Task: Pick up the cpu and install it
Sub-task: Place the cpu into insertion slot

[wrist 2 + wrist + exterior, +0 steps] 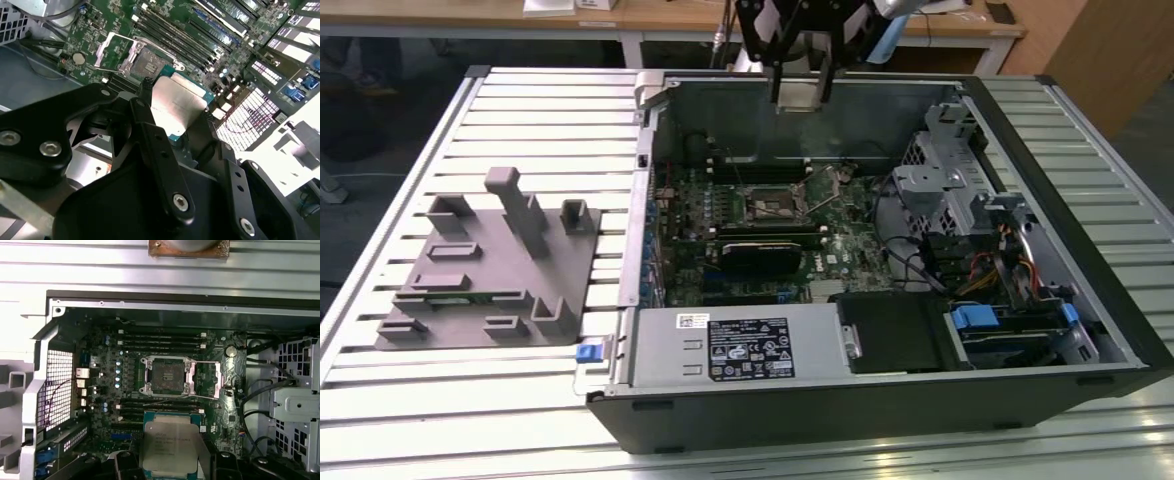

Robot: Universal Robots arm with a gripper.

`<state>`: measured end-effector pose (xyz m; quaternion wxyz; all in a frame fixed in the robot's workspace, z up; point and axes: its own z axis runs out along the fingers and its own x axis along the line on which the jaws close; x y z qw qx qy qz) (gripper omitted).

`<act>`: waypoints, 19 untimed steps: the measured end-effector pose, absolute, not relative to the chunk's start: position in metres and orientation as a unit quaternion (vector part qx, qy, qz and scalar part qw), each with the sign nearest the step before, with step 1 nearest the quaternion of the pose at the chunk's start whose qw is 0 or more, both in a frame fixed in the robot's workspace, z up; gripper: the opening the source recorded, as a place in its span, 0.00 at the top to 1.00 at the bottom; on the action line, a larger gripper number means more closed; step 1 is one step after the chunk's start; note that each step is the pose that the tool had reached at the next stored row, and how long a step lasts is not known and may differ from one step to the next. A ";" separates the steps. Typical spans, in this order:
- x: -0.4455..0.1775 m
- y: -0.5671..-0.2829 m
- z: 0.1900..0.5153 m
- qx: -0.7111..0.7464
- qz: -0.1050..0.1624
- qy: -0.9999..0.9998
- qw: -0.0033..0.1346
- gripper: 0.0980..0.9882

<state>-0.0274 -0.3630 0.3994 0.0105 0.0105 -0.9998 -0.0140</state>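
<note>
The cpu, a flat square chip with a pale silver top on a green edge, is clamped between the black fingers of my gripper. In the second wrist view the cpu hangs over the motherboard, just short of the open dark socket. The socket has its metal plate swung aside and nothing sits in it. In the exterior view my gripper hovers above the far side of the open computer case, higher than the socket.
A grey plastic fixture with upright blocks stands on the slatted table at the exterior view's left. Inside the case, memory slots flank the socket, a drive cage rises at the exterior view's right, and a power supply fills the near side.
</note>
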 end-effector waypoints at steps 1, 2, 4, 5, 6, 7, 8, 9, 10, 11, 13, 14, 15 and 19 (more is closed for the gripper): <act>-0.027 -0.363 0.399 0.011 -0.014 -1.000 0.010 0.52; -0.027 -0.363 0.399 0.010 -0.014 -1.000 0.010 0.52; -0.027 -0.363 0.399 0.002 -0.014 -1.000 0.010 0.52; -0.027 -0.363 0.399 -0.007 -0.014 -1.000 0.010 0.52; -0.027 -0.363 0.398 -0.016 -0.014 -1.000 0.010 0.52; -0.027 -0.363 0.398 -0.022 -0.014 -1.000 0.010 0.52; -0.027 -0.363 0.398 -0.026 -0.014 -0.999 0.010 0.52; -0.027 -0.363 0.398 -0.030 -0.014 -0.999 0.010 0.52; -0.027 -0.363 0.398 -0.033 -0.015 -0.999 0.010 0.52; -0.027 -0.363 0.397 -0.038 -0.015 -0.999 0.010 0.52; -0.027 -0.363 0.397 -0.045 -0.014 -0.999 0.010 0.52; -0.027 -0.363 0.397 -0.047 -0.015 -0.999 0.010 0.52; -0.027 -0.363 0.397 -0.051 -0.015 -0.999 0.009 0.52; -0.027 -0.363 0.396 -0.069 -0.015 -0.997 0.009 0.52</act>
